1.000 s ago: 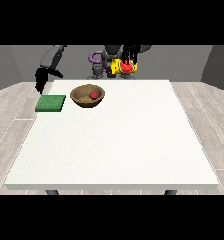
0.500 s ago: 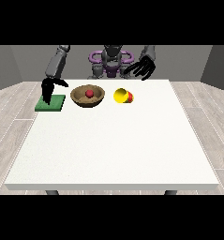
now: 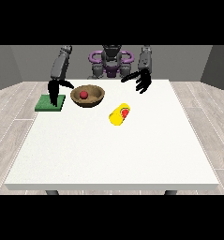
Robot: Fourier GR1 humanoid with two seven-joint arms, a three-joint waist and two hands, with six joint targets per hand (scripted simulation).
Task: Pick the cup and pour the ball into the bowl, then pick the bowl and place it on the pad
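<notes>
A brown wooden bowl (image 3: 94,99) stands at the back left of the table, with a red ball (image 3: 84,94) inside it. The yellow cup (image 3: 119,114) lies on its side on the table in front of and right of the bowl, the red print on its outside facing right. A green pad (image 3: 50,103) lies left of the bowl. The hand at the view's left (image 3: 54,89) hangs over the pad with fingers pointing down, just left of the bowl and apart from it. The hand at the view's right (image 3: 142,80) hovers above the table behind the cup, fingers spread and holding nothing.
The white table (image 3: 113,150) stretches wide towards the camera. The robot's torso (image 3: 111,63) stands behind the far edge. Wooden floor surrounds the table.
The cup, held up a second ago, has left the hand at the view's right and now lies further forward on the table. The hand at the view's left came down over the pad.
</notes>
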